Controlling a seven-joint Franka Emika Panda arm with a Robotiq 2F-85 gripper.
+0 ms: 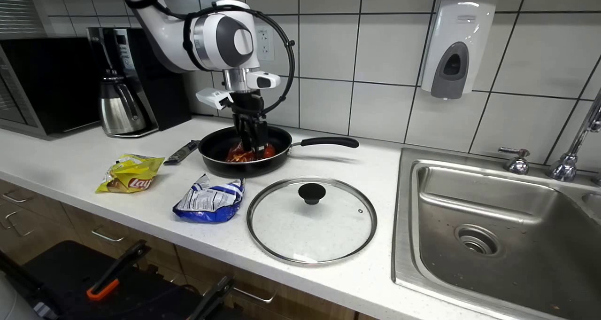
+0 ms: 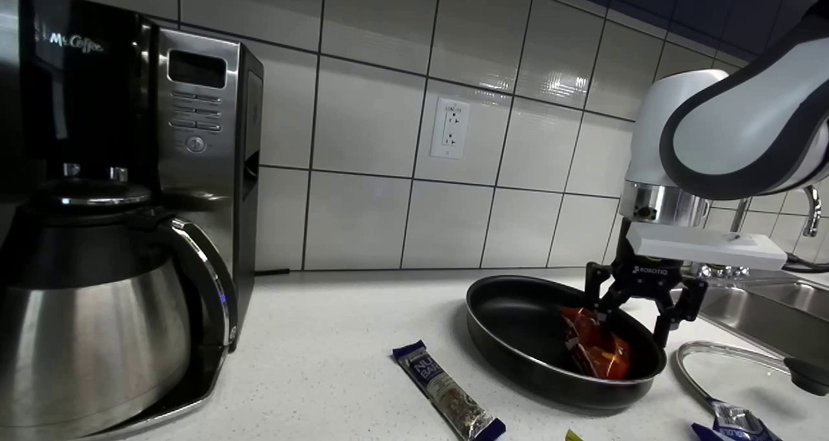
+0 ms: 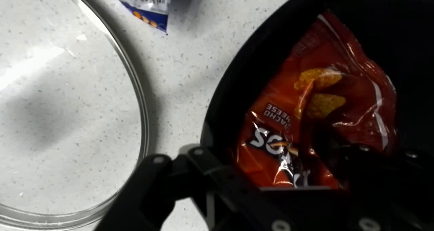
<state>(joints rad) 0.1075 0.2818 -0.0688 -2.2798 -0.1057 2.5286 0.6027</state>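
- The pale counter [image 1: 70,155] runs right across the frame, with the cookware and snacks spread along it, probably to keep them all within reach.
- The white robot arm [image 1: 206,42] leans in from the upper left of an exterior view and points its wrist straight down, I'd guess to clear the cookware's walls from above.
- The steel sink [image 1: 404,207] fills the lower right of an exterior view.
- The coffee maker [image 2: 201,117] takes the left side of an exterior view, set back near the wall, likely out of the way.
- The black pan [image 2: 518,318] sits right of centre; its handle [image 1: 328,142] points rightward along the wall, seemingly to keep it away from the counter's front edge.
- The glass lid [image 1: 310,230] lies flat, lower centre, knob [image 1: 312,192] up, surely its steadiest rest.
- The gripper [image 2: 631,327] hangs down into the pan with its two fingers well apart, clamped on nothing that I can make out. One finger comes right up to the red chip bag [image 3: 315,105]; whether they touch, I can't tell.
- That bag lies inside the pan, right of centre in the wrist view, crumpled near the curved wall, which probably stops it sliding.
- The yellow bag [image 1: 131,172], left of centre, and the blue bag [image 1: 211,200], just beside the lid, are apart, so neither leans on the other.
- The snack bar [image 2: 447,389] lies flat, bottom centre, near the pan.
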